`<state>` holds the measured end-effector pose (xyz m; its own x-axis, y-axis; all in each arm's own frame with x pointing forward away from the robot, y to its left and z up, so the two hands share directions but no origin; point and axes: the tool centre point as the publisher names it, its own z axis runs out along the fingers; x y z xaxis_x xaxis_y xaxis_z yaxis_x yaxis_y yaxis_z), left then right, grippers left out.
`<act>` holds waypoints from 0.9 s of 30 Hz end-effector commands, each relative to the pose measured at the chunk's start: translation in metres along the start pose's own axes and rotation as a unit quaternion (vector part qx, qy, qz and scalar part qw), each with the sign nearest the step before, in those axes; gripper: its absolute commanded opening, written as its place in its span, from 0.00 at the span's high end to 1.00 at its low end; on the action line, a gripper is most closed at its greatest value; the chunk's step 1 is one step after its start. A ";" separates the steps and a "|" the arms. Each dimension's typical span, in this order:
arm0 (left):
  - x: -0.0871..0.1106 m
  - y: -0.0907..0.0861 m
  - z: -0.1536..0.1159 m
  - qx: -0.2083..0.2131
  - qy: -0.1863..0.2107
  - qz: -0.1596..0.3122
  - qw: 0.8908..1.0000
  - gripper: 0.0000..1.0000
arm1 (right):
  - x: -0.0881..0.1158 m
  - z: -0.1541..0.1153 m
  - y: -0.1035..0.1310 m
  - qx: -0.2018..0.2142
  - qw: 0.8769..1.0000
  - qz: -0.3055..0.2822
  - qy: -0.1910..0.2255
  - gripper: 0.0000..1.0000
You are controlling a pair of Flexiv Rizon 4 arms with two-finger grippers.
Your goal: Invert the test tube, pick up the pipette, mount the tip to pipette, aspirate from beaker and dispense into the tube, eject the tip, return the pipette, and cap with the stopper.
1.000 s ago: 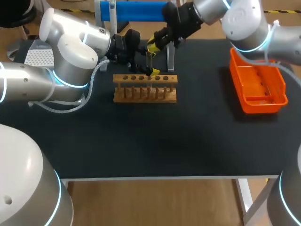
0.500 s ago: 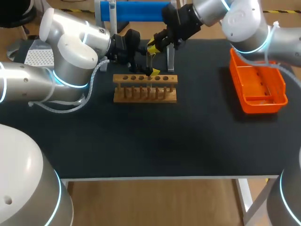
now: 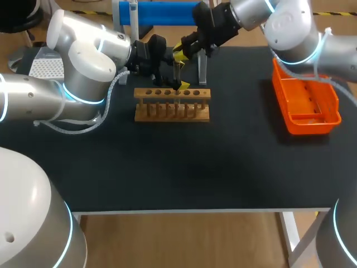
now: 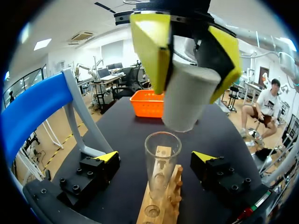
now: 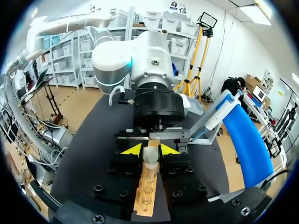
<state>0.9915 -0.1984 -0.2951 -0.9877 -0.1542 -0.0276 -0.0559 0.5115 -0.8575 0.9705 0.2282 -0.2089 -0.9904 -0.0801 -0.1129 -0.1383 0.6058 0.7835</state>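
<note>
Standing vertical, test tube [image 4: 162, 158] mouth up beneath stopper [image 4: 189, 100].

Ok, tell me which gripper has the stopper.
The right gripper: it pinches the pale stopper above the tube; the left gripper stands open around the tube.

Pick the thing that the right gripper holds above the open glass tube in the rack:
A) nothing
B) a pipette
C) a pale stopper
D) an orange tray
C: the right gripper has a pale stopper pinched between its two yellow fingers, just above the mouth of the tube, which stands in the wooden rack.
</note>
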 end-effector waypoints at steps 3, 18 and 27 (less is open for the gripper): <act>-0.001 0.000 0.000 -0.001 0.001 0.000 1.000 0.00 | 0.006 0.000 -0.004 0.000 1.000 0.002 0.002 1.00; -0.001 0.000 0.000 -0.001 0.001 0.000 1.000 0.00 | 0.008 0.005 -0.015 0.011 1.000 0.009 0.005 1.00; -0.001 0.000 0.000 -0.001 0.001 0.000 1.000 0.00 | 0.004 -0.001 -0.011 -0.005 1.000 0.016 -0.009 1.00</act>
<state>0.9915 -0.1984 -0.2951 -0.9877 -0.1542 -0.0276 -0.0559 0.5115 -0.8575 0.9703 0.2225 -0.2178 -0.9941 -0.0494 -0.0964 -0.1066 0.6023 0.7912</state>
